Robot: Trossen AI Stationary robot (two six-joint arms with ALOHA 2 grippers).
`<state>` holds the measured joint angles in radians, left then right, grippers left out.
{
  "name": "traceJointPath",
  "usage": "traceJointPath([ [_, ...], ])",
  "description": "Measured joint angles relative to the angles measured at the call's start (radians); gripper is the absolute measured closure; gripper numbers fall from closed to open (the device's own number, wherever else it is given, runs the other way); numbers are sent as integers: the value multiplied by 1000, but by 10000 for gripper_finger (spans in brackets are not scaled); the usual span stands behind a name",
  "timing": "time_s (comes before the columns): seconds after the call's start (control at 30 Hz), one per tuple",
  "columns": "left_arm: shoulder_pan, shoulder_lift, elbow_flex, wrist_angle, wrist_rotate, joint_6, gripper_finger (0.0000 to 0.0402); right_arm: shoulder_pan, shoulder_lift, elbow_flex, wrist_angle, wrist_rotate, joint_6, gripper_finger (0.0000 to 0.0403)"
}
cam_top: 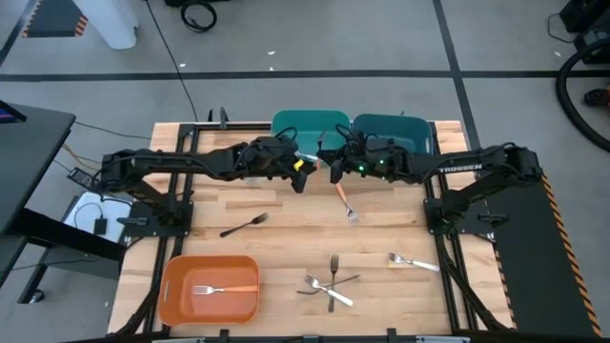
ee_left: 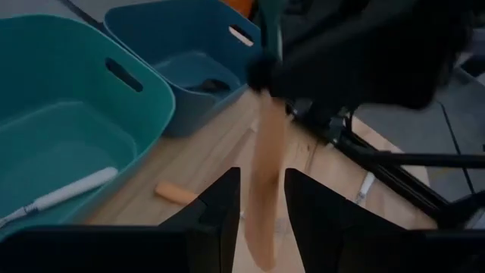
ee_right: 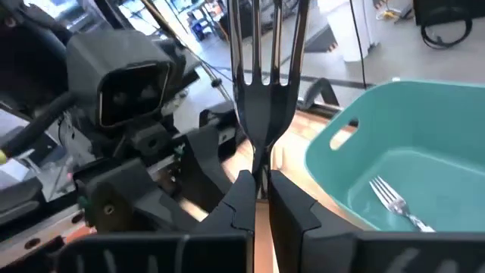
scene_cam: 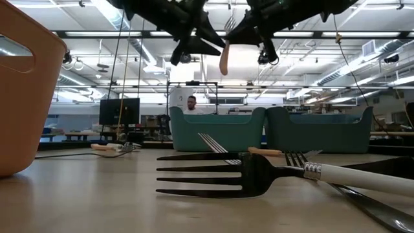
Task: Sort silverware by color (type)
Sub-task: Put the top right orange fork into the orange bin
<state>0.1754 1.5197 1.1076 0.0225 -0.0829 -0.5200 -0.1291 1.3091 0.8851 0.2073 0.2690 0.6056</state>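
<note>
Two arms met in the air above the table (cam_top: 286, 214), just in front of the teal bins. The right gripper (ee_right: 258, 193) was pinched shut on an orange fork (ee_left: 267, 171), holding it at the neck with the tines (ee_right: 261, 45) up and the orange handle hanging down. The left gripper (ee_left: 261, 205) had its fingers (ee_left: 220, 205) spread on both sides of that handle, close but not squeezing it yet. It looked like a hand-off from one arm to the other.

It could go wrong. If the right gripper let go before the left one squeezed, the fork would likely drop onto the table. If the left fingers closed crooked, the thin handle might slip out or twist.

The left teal bin (cam_top: 310, 129) held a white fork (ee_left: 64, 193). The right teal bin (cam_top: 391, 129) had something dark (ee_left: 208, 86) in it, but I could not tell what. The orange bin (cam_top: 210, 289) at the front held one orange fork (cam_top: 221, 289).

Other forks lay loose on the table: a black fork (cam_top: 243, 225), another orange one (cam_top: 345, 203), a white one (cam_top: 412, 259), and a small pile (cam_top: 329, 283).
</note>
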Motion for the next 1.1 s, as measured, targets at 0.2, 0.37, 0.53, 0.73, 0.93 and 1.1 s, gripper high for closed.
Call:
traceJointPath([
  [0.2,1,30,0,56,-4,-1,287,2,16,-1,5,-7,3,382],
  [0.37,1,47,0,63,-1,-1,288,3,25,-1,21,-12,16,382],
  [0.53,0,53,0,66,-1,12,322,3,26,-1,29,-12,16,382],
  [0.73,0,53,0,66,0,20,351,1,26,-1,29,-25,17,376],
  [0.93,1,47,0,58,28,62,351,-17,26,-1,43,-122,19,322],
  [1.1,-2,-13,0,-84,61,128,352,-16,10,-1,55,-149,30,293],
])
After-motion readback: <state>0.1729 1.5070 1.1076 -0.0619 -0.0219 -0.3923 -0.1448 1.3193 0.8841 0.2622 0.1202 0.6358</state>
